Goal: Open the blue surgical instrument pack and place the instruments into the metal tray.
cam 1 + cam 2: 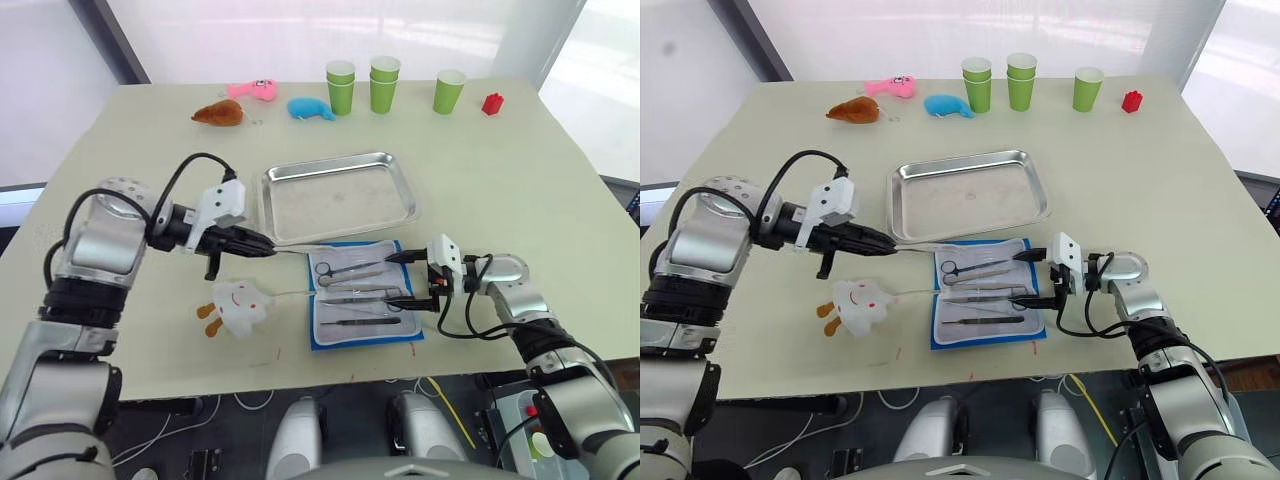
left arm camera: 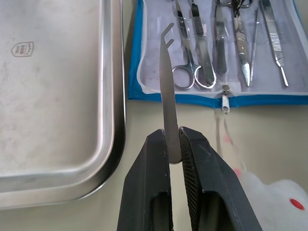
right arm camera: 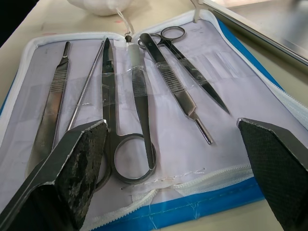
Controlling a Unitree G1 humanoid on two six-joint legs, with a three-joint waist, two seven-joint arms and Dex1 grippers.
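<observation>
The blue surgical instrument pack (image 1: 360, 343) lies open near the table's front edge, white lining up. Several instruments (image 3: 139, 96) sit in its pockets: ring-handled scissors, forceps, tweezers and a thin probe. Just behind the pack stands the metal tray (image 1: 338, 196), with nothing in it. My left gripper (image 1: 262, 246) is left of the pack, shut on a thin silver instrument (image 2: 166, 86) with a forked tip. That tip reaches toward the pack's far-left corner, beside the tray's front rim. At the pack's right edge my right gripper (image 1: 405, 275) stands open, its fingers (image 3: 77, 159) spread wide with nothing between them.
A white plush toy (image 1: 238, 305) lies left of the pack, below my left gripper. Along the far edge are green paper cups (image 1: 385, 83), a red block (image 1: 492, 103), a blue plush (image 1: 310, 108), a pink toy (image 1: 253, 90) and a brown toy (image 1: 218, 113).
</observation>
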